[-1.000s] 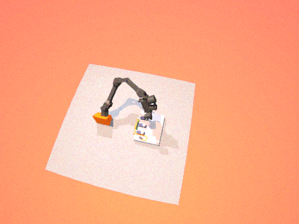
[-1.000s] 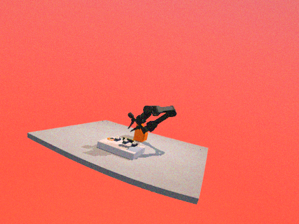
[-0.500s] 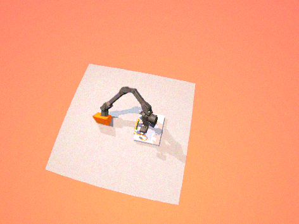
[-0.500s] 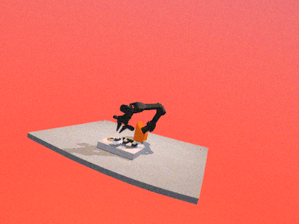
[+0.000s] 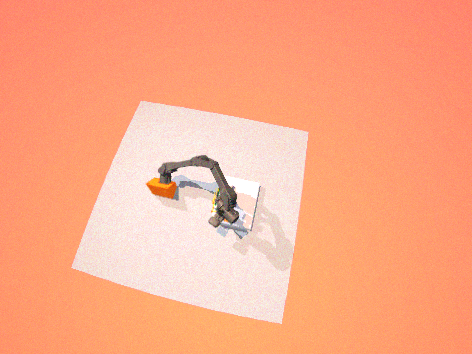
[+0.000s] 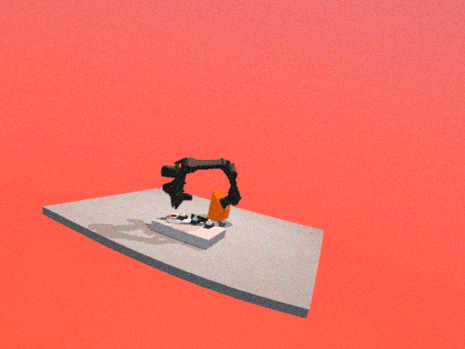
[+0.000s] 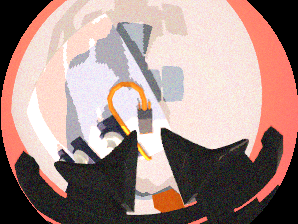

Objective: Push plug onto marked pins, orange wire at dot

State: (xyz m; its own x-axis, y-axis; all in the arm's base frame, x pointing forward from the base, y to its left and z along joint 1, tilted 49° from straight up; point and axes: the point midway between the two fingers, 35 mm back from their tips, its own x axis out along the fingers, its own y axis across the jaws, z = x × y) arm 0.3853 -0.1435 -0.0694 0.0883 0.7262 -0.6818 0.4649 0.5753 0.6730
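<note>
The white holder (image 5: 245, 186) (image 6: 177, 234) (image 7: 87, 92) lies flat on the table. Dark servo bodies with pale round tops stand on it, one (image 7: 106, 125) left of the fingers in the wrist view. The plug (image 7: 145, 123), small and dark grey, lies just beyond the fingertips in the wrist view. Its orange lead (image 7: 125, 85) loops back toward the servos. My gripper (image 6: 177, 204) (image 7: 148, 133) is partly open and empty, above the holder and pointing down. The arm hides the plug in the top view. The single pins and the dot cannot be made out.
The orange arm base (image 5: 161, 188) (image 6: 218, 207) (image 7: 167, 200) stands on the pale table (image 5: 150, 250) (image 6: 266, 261), off one side of the holder. The holder's raised edge (image 7: 137, 57) runs close to the plug. The arm's shadow falls across holder and table.
</note>
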